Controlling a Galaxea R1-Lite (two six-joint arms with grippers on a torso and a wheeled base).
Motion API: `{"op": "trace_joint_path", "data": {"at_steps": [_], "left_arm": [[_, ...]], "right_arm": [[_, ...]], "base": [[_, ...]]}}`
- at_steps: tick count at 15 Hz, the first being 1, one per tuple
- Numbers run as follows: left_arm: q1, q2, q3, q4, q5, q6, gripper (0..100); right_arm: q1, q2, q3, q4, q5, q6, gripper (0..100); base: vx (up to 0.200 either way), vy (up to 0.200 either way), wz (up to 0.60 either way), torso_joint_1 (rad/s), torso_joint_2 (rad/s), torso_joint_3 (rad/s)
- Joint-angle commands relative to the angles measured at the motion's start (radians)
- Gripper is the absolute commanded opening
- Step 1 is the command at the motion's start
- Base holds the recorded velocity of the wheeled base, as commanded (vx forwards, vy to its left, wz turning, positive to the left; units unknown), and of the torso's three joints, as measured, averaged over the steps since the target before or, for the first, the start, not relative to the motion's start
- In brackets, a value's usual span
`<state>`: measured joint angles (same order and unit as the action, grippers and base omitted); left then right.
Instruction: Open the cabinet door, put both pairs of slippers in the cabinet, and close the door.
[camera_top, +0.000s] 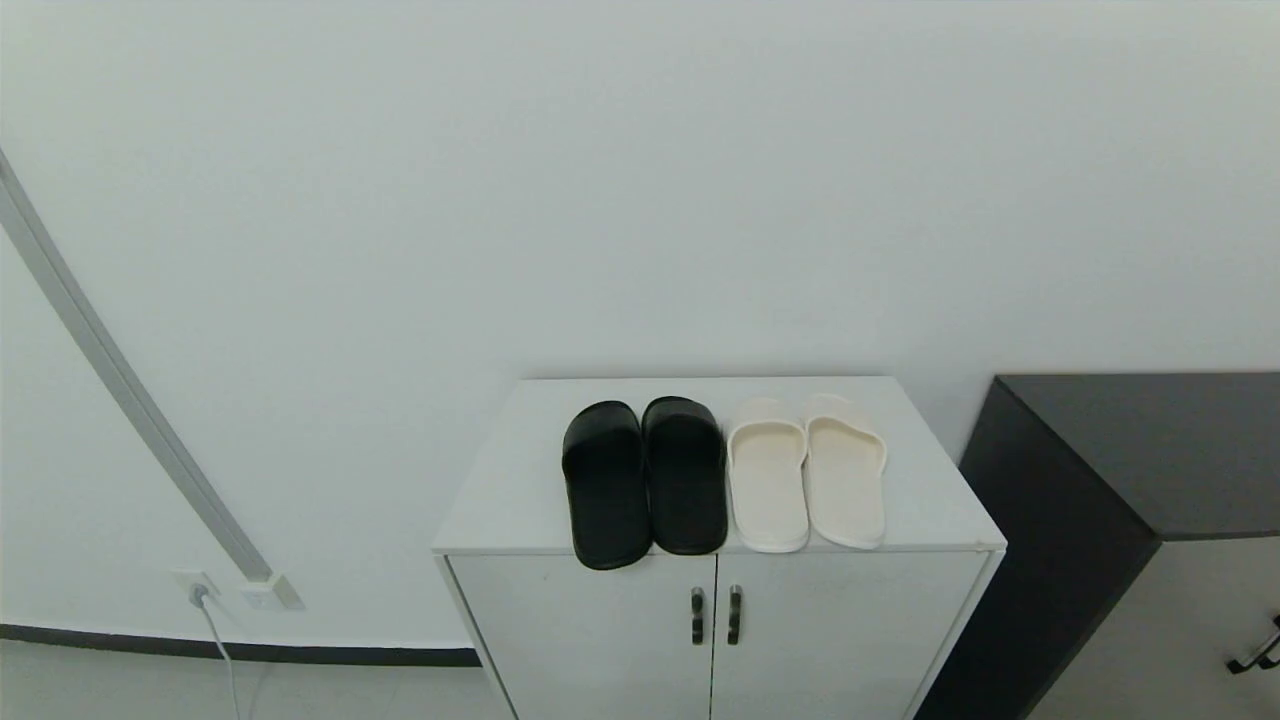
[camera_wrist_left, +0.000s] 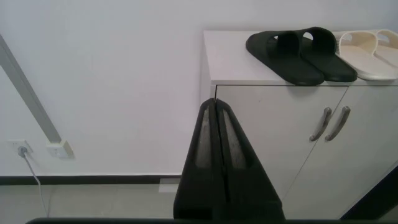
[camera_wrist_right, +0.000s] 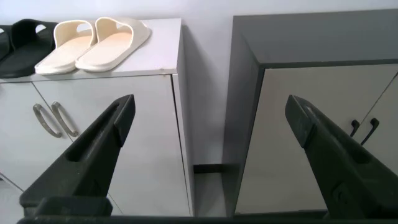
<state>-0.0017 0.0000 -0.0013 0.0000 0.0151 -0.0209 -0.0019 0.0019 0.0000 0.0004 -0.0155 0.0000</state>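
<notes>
A white two-door cabinet (camera_top: 560, 490) stands against the wall with both doors shut, its two dark handles (camera_top: 715, 614) side by side at the middle. On its top lie a black pair of slippers (camera_top: 643, 482) and, to their right, a cream pair of slippers (camera_top: 808, 470), toes toward the wall. My left gripper (camera_wrist_left: 216, 107) is shut, its fingers pressed together, held in front of the cabinet's left edge (camera_wrist_left: 208, 93) and apart from it. My right gripper (camera_wrist_right: 211, 109) is open wide, between the white cabinet (camera_wrist_right: 155, 124) and a dark cabinet (camera_wrist_right: 298, 112).
A dark-topped cabinet (camera_top: 1130, 450) with light doors stands close to the right of the white one, a narrow gap between them. A wall socket (camera_top: 198, 588) with a cable and a slanted grey wall duct (camera_top: 120, 380) are at the left, above bare floor.
</notes>
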Motion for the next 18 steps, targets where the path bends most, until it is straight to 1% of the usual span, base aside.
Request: {"op": "trace_joint_path", "data": {"at_steps": [1, 11, 12, 13, 14, 15, 16, 18], "left_arm": [[-0.001, 0.002, 0.001, 0.000, 0.000, -0.001, 0], [-0.001, 0.002, 0.000, 0.000, 0.000, -0.002, 0], [0.000, 0.002, 0.000, 0.000, 0.000, -0.001, 0], [0.000, 0.002, 0.001, 0.000, 0.000, -0.001, 0], [0.000, 0.002, 0.001, 0.000, 0.000, -0.001, 0], [0.000, 0.002, 0.001, 0.000, 0.000, -0.001, 0], [0.000, 0.002, 0.000, 0.000, 0.000, -0.001, 0], [0.000, 0.002, 0.001, -0.002, 0.002, -0.001, 0]], "right_arm": [[-0.001, 0.000, 0.000, 0.000, 0.000, -0.002, 100], [-0.001, 0.001, -0.005, -0.008, 0.000, 0.003, 100], [0.003, 0.026, -0.066, -0.016, 0.000, 0.028, 100], [0.040, 0.156, -0.311, 0.015, 0.003, 0.221, 100], [0.056, 0.221, -0.354, 0.107, 0.008, 0.207, 100], [0.059, 0.262, -0.307, 0.155, 0.020, 0.081, 100], [0.071, 0.305, -0.273, 0.116, 0.040, 0.061, 100], [0.079, 0.448, -0.279, -0.007, 0.065, 0.061, 100]], "base": [[0.000, 0.000, 0.00, 0.000, 0.00, 0.000], [0.000, 0.000, 0.00, 0.000, 0.00, 0.000], [0.000, 0.000, 0.00, 0.000, 0.00, 0.000], [0.000, 0.000, 0.00, 0.000, 0.00, 0.000], [0.000, 0.000, 0.00, 0.000, 0.00, 0.000], [0.000, 0.000, 0.00, 0.000, 0.00, 0.000], [0.000, 0.000, 0.00, 0.000, 0.00, 0.000], [0.000, 0.000, 0.00, 0.000, 0.00, 0.000]]}}
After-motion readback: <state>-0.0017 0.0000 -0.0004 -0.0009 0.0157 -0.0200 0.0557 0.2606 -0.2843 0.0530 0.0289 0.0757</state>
